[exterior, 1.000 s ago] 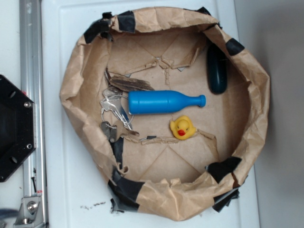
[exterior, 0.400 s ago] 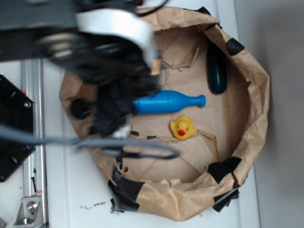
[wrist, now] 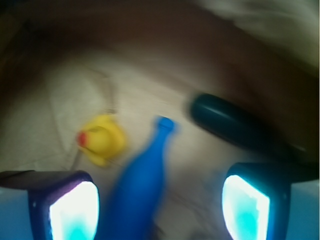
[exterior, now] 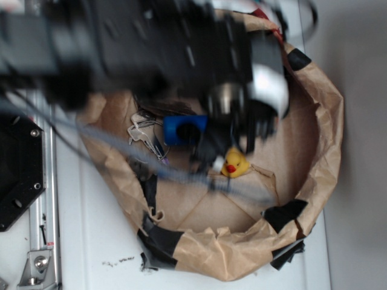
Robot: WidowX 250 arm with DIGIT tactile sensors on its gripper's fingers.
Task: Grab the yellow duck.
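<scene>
Upright yellow duck (wrist: 102, 140), beak toward the front.

Both views are soft. In the exterior view the arm (exterior: 151, 48) smears into dark motion blur, while the table (exterior: 91, 241) stays evenly bright. The wrist view is dim and unfocused throughout; the tool's fingers (wrist: 72, 210) glow with cyan-white glare.
</scene>
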